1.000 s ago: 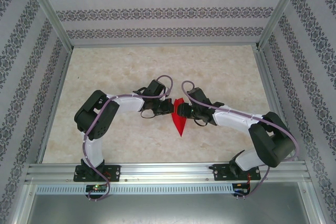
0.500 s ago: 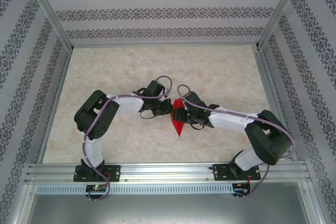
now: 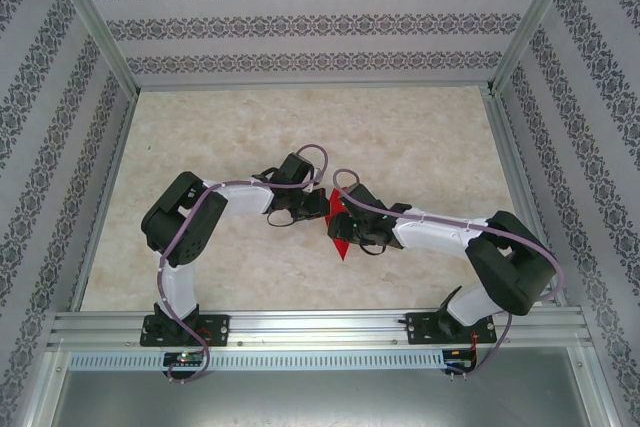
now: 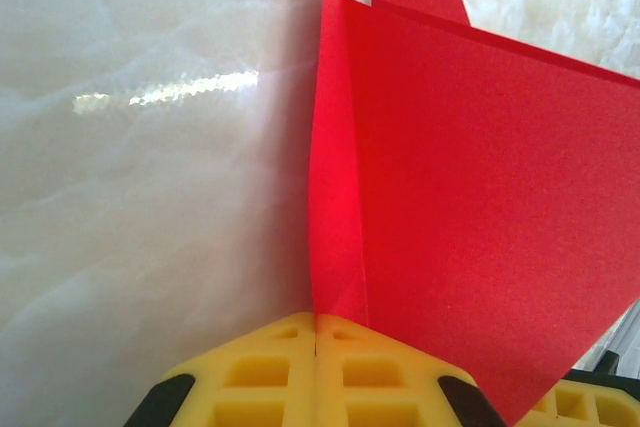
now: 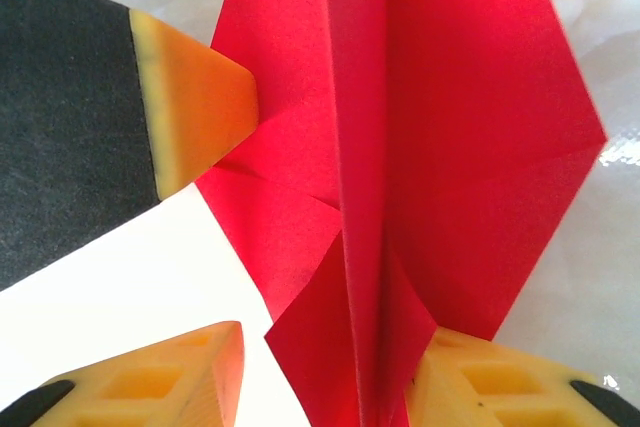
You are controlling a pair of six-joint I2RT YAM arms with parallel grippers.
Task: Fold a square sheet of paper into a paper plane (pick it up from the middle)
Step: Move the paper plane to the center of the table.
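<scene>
My left gripper (image 4: 316, 335) is pressed together on the plane (image 4: 470, 197), mid-tabletop (image 3: 250, 127), a little toward the near edge. My right gripper (image 5: 330, 347) stands spread astride its keel. Closing off-centre could crumple a wing or tug the paper from my left pinch.

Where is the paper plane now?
In the top view, the paper plane is between the left gripper and the right gripper, its point toward the arm bases.
</scene>
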